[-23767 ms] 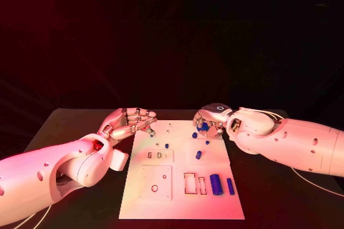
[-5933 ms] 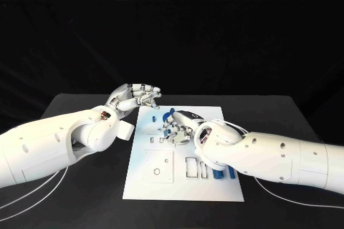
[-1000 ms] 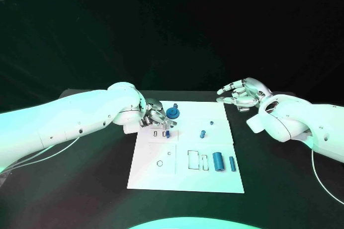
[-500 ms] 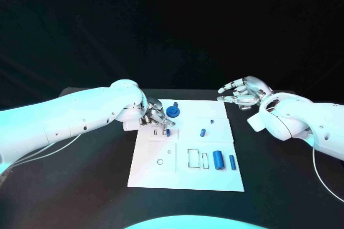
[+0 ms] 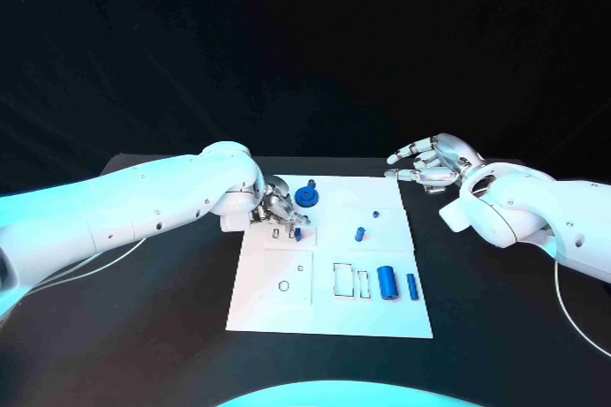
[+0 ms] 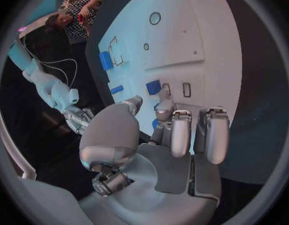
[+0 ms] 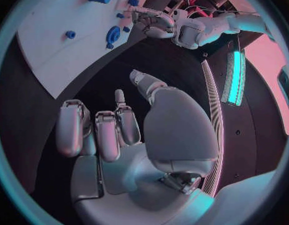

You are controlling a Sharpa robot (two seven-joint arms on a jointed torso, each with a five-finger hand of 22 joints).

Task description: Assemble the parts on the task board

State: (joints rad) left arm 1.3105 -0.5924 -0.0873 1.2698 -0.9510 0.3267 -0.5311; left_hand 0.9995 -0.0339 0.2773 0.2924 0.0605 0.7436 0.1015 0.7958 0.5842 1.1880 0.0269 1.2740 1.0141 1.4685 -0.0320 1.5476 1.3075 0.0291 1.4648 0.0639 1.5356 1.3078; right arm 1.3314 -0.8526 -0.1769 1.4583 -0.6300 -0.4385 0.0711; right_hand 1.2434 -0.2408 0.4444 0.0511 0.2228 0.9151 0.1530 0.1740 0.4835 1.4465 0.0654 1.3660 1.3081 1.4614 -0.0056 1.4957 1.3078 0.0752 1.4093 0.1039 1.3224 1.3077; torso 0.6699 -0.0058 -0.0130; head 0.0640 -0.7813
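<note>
The white task board (image 5: 328,301) lies mid-table. My left hand (image 5: 278,209) hangs over its far-left corner with its fingers curled down beside two small slots. A small blue part (image 5: 297,233) stands at one slot just in front of the fingertips (image 6: 164,106), apart from them (image 6: 153,87). A bit of blue (image 6: 156,123) shows between thumb and fingers; I cannot tell whether it is held. A blue gear-like part (image 5: 307,197) sits next to that hand. My right hand (image 5: 429,167) hovers off the board's far-right corner, fingers loosely apart, holding nothing (image 7: 113,130).
Two small blue parts (image 5: 376,214) (image 5: 360,234) lie mid-board. A thick blue cylinder (image 5: 386,283) and a thin one (image 5: 412,286) lie beside rectangular cut-outs (image 5: 342,280) at the near right. A round hole (image 5: 282,286) sits near left. Black table (image 5: 153,319) surrounds the board.
My left hand has moved across and down toward the small slots. The blue part is now at the slot, and my right hand has risen and moved aside.
</note>
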